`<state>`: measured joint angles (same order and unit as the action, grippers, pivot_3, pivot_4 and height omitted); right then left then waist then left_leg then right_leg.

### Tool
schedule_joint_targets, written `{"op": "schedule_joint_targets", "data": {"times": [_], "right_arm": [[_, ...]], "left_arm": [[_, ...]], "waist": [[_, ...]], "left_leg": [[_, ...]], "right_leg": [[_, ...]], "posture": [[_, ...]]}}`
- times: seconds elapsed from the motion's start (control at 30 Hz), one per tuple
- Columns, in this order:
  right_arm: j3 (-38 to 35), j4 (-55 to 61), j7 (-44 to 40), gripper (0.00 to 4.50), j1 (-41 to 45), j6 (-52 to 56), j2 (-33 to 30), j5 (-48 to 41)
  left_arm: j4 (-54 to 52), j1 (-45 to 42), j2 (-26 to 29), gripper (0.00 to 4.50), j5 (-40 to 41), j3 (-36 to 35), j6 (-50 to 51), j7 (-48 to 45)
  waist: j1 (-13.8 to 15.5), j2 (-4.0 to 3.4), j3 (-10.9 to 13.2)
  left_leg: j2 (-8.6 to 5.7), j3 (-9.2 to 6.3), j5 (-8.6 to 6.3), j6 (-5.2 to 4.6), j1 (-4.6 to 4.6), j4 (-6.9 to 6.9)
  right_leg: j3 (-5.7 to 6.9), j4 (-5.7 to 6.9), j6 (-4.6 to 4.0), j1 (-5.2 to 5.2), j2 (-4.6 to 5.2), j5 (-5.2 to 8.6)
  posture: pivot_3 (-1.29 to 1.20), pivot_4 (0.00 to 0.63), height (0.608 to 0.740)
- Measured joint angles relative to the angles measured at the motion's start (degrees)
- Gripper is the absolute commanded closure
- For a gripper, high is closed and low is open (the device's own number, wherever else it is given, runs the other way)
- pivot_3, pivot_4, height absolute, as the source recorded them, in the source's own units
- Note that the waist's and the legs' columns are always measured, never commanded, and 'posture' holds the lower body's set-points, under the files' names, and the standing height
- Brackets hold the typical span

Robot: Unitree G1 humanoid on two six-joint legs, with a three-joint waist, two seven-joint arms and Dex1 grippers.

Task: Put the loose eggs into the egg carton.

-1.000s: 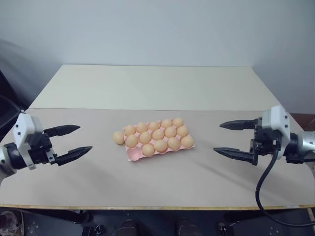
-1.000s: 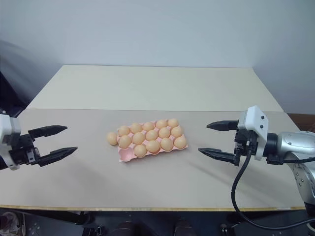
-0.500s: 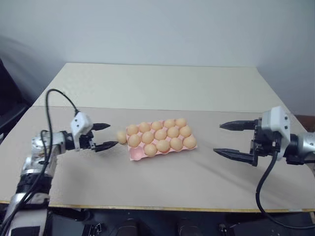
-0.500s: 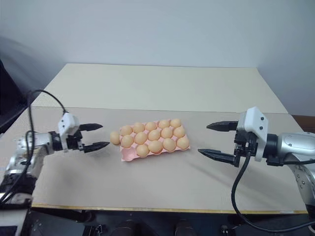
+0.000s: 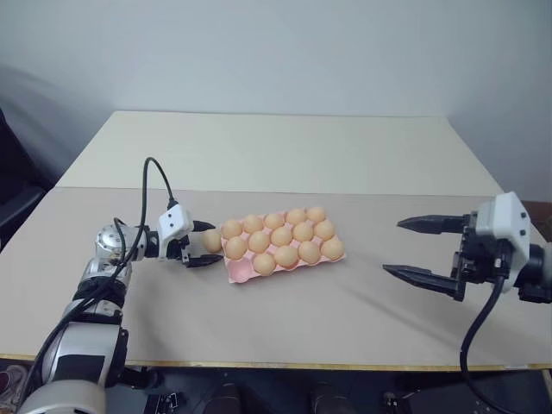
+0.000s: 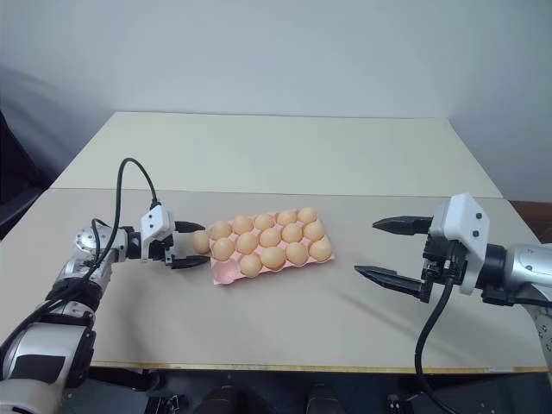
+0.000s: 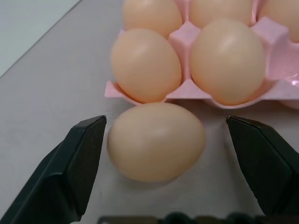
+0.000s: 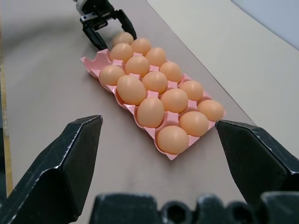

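Hovering above the worktop (image 5: pixel 285 319) on the near right, the right hand (image 5: pixel 420 252) is wide open and holds nothing, its 2 black fingers pointing left toward the carton (image 5: pixel 238 272), well apart from it. Further in on the left, the left hand (image 5: pixel 205 243) sits low over the worktop with its fingers spread around the 1 loose egg (image 5: pixel 211 241). In the left wrist view that egg (image 7: pixel 156 141) lies on the worktop between the 2 fingers (image 7: pixel 77 163), a gap showing at either side, so nothing is gripped. The egg rests just beside the carton's left end, outside its rim. The pink carton lies at mid-worktop, skewed, with 14 eggs seated in its cups; the near-left corner cup (image 8: pixel 92 62) is empty. Beyond it the paler far half of the worktop runs to a plain wall.
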<state>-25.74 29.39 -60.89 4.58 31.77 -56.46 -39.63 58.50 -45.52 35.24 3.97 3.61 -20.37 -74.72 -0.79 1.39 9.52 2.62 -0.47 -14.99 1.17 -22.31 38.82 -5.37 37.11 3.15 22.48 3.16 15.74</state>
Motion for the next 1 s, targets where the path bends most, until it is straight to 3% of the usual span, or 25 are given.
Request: {"op": "schedule_joint_targets", "data": {"times": [0.1,0.23,0.27,0.57,0.73,0.9,1.0], "right_arm": [[-0.03,0.05,0.17,0.0,-0.36,0.08,-0.05,-0.02],[-0.04,0.16,0.22,0.0,-0.36,0.08,-0.05,-0.03],[-0.03,0.16,0.22,0.0,-0.36,0.08,-0.05,-0.03],[0.14,-0.08,0.17,0.0,-0.04,0.07,-0.05,-0.01],[0.49,-0.36,0.13,0.0,0.09,-0.02,-0.04,0.01],[1.01,-0.53,0.13,0.0,0.6,-0.12,0.09,0.01],[1.4,-0.64,0.14,0.0,0.73,-0.13,0.19,0.02]], "left_arm": [[2.96,-1.53,-0.91,0.65,-1.23,0.0,-1.36,0.7],[5.22,-2.73,-0.97,1.89,-2.21,-0.12,-3.18,1.89],[5.44,-2.87,-0.97,2.0,-2.36,-0.13,-3.29,2.08],[2.71,-0.56,3.33,2.04,-0.77,-2.0,-3.76,-3.81],[-14.29,4.11,6.94,2.04,6.84,-5.27,4.04,-9.83],[-33.15,8.86,4.06,2.04,12.87,-4.77,15.53,-8.98],[-37.67,10.82,2.07,2.04,12.98,-2.13,16.78,-9.04]], "waist": [[0.01,0.0,0.0],[-0.01,0.0,0.0],[-0.03,0.0,0.0],[-0.35,0.0,0.0],[0.17,-0.01,0.0],[0.52,-0.01,0.0],[0.13,-0.01,-0.01]], "left_leg": [[0.0,0.0,0.0,0.0,0.0,0.02],[0.0,-0.01,0.0,0.0,0.0,0.02],[0.0,-0.01,0.0,0.0,-0.01,0.02],[0.02,-0.01,0.0,0.0,0.01,0.0],[0.03,-0.03,0.0,0.0,0.01,0.05],[0.03,-0.05,0.0,0.01,0.03,0.11],[0.03,-0.05,0.0,0.0,0.06,0.09]], "right_leg": [[0.01,0.02,0.0,-0.01,0.0,0.0],[0.0,0.01,0.01,-0.01,0.0,0.0],[0.0,0.01,0.01,-0.01,0.0,0.0],[0.0,0.03,0.01,0.0,-0.02,0.0],[0.04,0.05,0.01,-0.05,0.02,0.0],[0.06,0.05,0.02,-0.11,0.02,-0.01],[0.04,0.06,0.02,-0.11,-0.01,-0.01]], "posture": [[0.0,0.15,0.74],[0.0,0.15,0.74],[0.0,0.15,0.74],[0.0,0.15,0.74],[0.0,0.15,0.74],[0.0,0.15,0.74],[0.0,0.15,0.74]]}}
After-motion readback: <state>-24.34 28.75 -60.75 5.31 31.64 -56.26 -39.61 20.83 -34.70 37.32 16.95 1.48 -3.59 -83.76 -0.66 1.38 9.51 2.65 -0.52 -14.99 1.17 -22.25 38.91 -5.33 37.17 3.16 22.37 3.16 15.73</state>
